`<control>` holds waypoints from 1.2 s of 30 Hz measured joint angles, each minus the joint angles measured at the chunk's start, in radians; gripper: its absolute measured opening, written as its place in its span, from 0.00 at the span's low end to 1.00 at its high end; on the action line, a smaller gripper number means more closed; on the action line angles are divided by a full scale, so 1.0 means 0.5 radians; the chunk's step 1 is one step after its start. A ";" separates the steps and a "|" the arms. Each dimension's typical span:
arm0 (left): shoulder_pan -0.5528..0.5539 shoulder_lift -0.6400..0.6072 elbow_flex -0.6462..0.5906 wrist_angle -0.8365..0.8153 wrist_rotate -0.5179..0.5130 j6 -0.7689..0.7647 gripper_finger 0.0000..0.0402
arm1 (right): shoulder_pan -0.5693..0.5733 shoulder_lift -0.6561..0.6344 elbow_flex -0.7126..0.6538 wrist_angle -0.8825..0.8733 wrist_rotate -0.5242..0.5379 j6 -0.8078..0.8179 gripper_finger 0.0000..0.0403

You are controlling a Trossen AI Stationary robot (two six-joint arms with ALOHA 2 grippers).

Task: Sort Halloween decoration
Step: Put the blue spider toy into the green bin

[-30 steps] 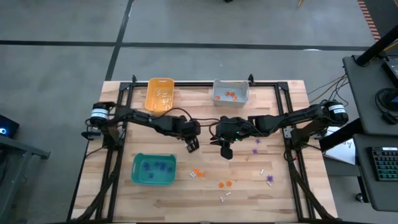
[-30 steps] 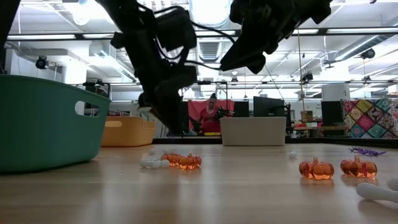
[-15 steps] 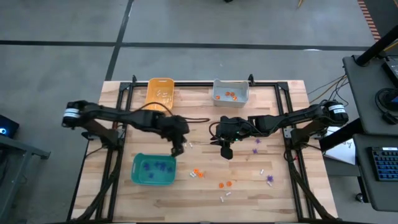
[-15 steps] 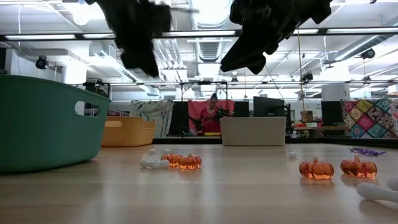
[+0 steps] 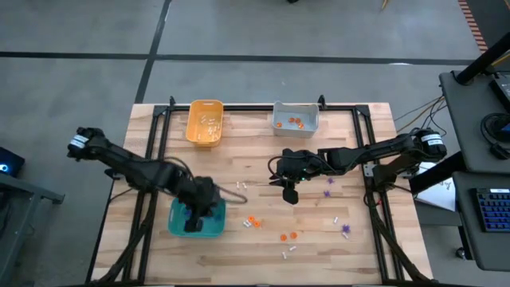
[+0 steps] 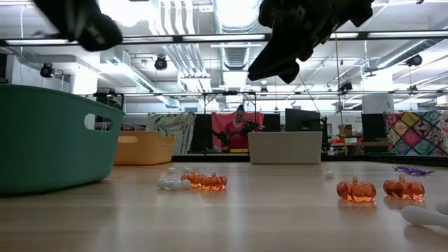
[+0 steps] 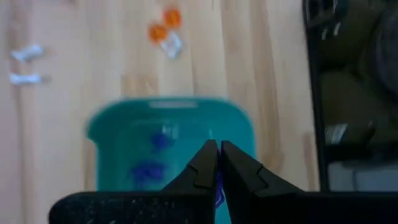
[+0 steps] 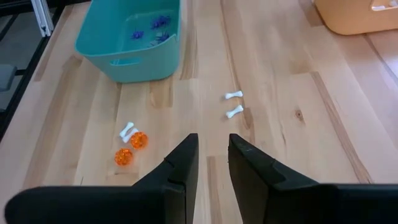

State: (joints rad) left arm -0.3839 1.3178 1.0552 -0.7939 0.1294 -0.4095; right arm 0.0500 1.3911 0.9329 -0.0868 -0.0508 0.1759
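Left gripper (image 5: 194,224) hangs right over the teal bin (image 5: 177,226) at the table's (image 5: 263,151) near-left, and its fingers are pressed together; a bit of purple shows between the tips in the left wrist view, though whether they pinch it I cannot tell. Purple spiky trinkets (image 8: 157,25) lie inside that bin, plain in the right wrist view. Right gripper (image 5: 288,191) hovers over the middle of the table with its jaws slightly parted and nothing between them. Just ahead of it on the bare wood lie two small white bones (image 8: 234,103), and nearer the teal bin two orange pumpkins (image 8: 131,148) with a white piece touching them. From the low camera, another pair of orange pumpkins (image 6: 380,189) sits out toward the right, well apart from the first pair. At the far edge, the orange-yellow bin (image 5: 204,122) holds white pieces and the grey bin (image 5: 296,118) holds orange ones. More purple trinkets (image 5: 327,186) are scattered on the right side of the table, near the right arm.
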 joint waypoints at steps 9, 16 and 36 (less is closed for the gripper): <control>-0.135 0.247 -0.124 0.009 -0.273 -0.036 0.00 | 0.000 0.000 0.000 0.037 0.000 0.002 0.17; -0.132 0.432 -0.126 0.203 -0.347 0.181 0.00 | 0.000 0.000 0.000 0.037 0.000 0.031 0.18; -0.088 0.386 -0.410 0.671 -0.341 0.375 0.00 | 0.000 0.000 0.000 0.037 0.000 0.015 0.17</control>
State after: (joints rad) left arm -0.4280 1.5106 0.8503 -0.4583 -0.0412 -0.2219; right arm 0.0502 1.3911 0.9329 -0.0685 -0.0509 0.1833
